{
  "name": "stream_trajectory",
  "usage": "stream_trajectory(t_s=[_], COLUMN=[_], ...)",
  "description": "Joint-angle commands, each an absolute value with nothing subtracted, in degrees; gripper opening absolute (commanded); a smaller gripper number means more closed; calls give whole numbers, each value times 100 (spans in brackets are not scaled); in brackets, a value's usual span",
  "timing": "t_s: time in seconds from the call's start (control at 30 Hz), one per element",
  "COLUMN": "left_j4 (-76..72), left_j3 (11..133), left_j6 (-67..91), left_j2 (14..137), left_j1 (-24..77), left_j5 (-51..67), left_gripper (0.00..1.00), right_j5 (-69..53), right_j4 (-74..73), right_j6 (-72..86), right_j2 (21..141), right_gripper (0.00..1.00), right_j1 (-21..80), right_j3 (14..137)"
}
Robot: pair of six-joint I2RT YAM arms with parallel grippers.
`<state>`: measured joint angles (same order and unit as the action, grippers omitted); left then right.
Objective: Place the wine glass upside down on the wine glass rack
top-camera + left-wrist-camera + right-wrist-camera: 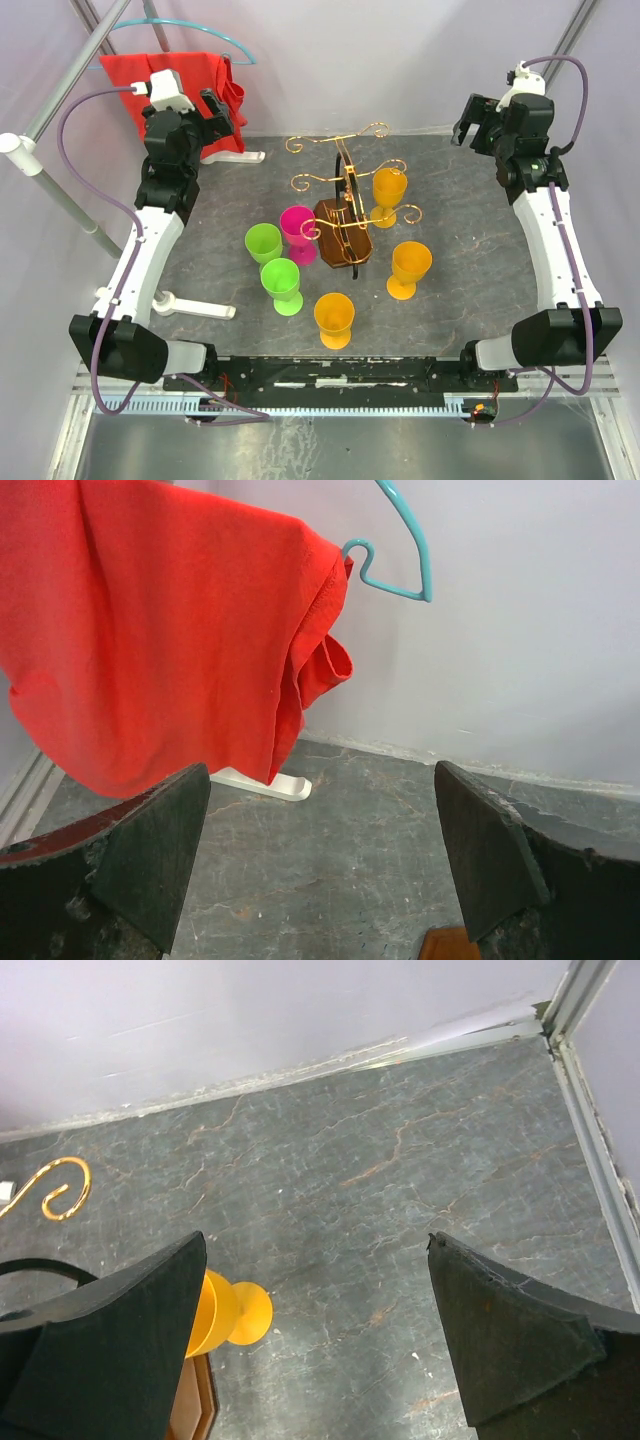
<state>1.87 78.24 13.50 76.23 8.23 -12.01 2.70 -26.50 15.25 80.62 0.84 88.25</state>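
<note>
Hanging at the far corners of the table (460, 300), your left gripper (322, 768) and right gripper (316, 1237) both show jaws spread wide, holding nothing; the wine glass rack (340, 215) stands mid-table, with green, magenta and orange wine glasses (334, 318) upright around its wooden base.

Dark grey marbled table (460, 320), wine glass rack (343, 238) stood near its middle, magenta glass (298, 230) and two green glasses (263, 243) grouped just left of it, three orange glasses (410, 268) spread right and in front, white stand foot (195, 305) laid near the left edge.
</note>
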Motion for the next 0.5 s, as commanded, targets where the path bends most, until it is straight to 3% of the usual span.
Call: stream_trajectory(t_s=[0.0, 0.47], left_j4=[69, -218], left_j3=[7950, 7572], left_j6=[1327, 1124], left_j2=[7505, 7254], left_j1=[832, 833], left_j5=[-1294, -1750], left_gripper=[99, 99], right_j5=[731, 274], right_j4=[-2218, -2768], right_j6=[1689, 1021], right_j2=[7829, 8029], right_gripper=[100, 100], right_j1=[110, 112], right_j3=[8715, 8892])
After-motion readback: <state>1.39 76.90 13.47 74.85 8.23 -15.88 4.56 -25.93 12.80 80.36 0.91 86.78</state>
